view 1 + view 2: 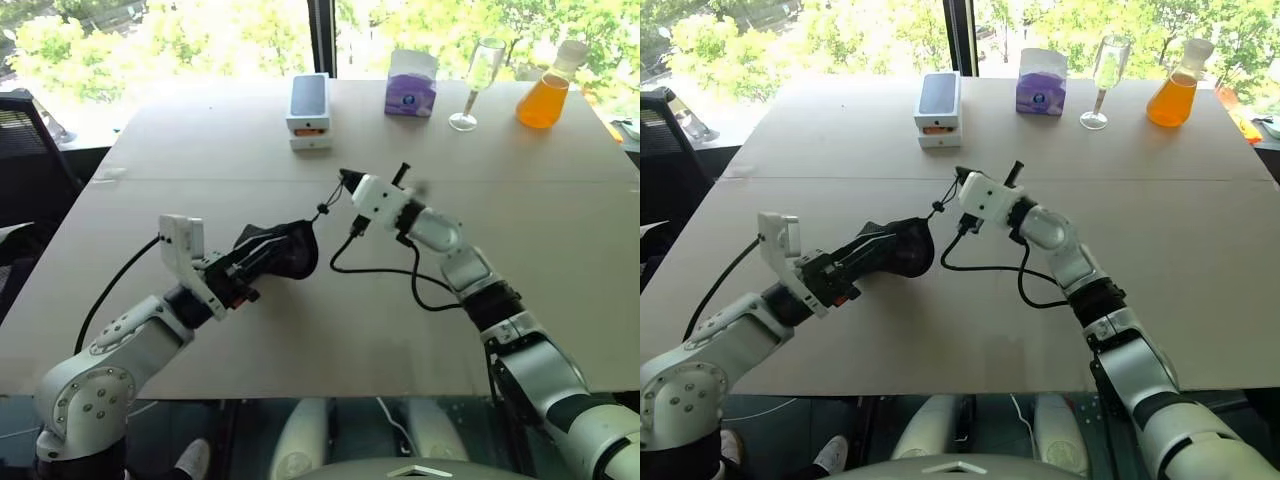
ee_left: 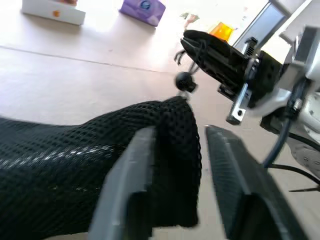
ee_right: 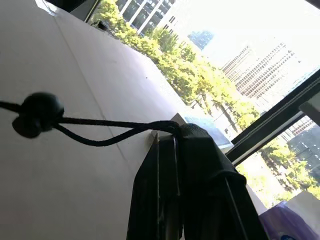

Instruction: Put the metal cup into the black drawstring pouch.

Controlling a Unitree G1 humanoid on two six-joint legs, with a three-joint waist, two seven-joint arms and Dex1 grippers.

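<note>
The black drawstring pouch [image 1: 290, 248] is held up just above the middle of the table, with its mouth toward my right arm. My left gripper [image 2: 180, 132] is at the pouch, its jaws apart. The mesh fabric lies between its fingers [image 2: 131, 185], and a gap shows beside the other finger. My right gripper [image 1: 346, 181] is shut on the pouch's thin cord [image 3: 100, 131] and holds it taut, above and beyond the pouch. The cord's knot [image 3: 37, 112] hangs free between pouch and gripper. The metal cup is hidden.
Along the far edge of the table stand a white box [image 1: 309, 112], a purple tissue box [image 1: 411, 85], a clear stemmed glass [image 1: 478, 85] and a flask of orange liquid [image 1: 545, 95]. A black cable [image 1: 395, 272] loops on the table under my right arm.
</note>
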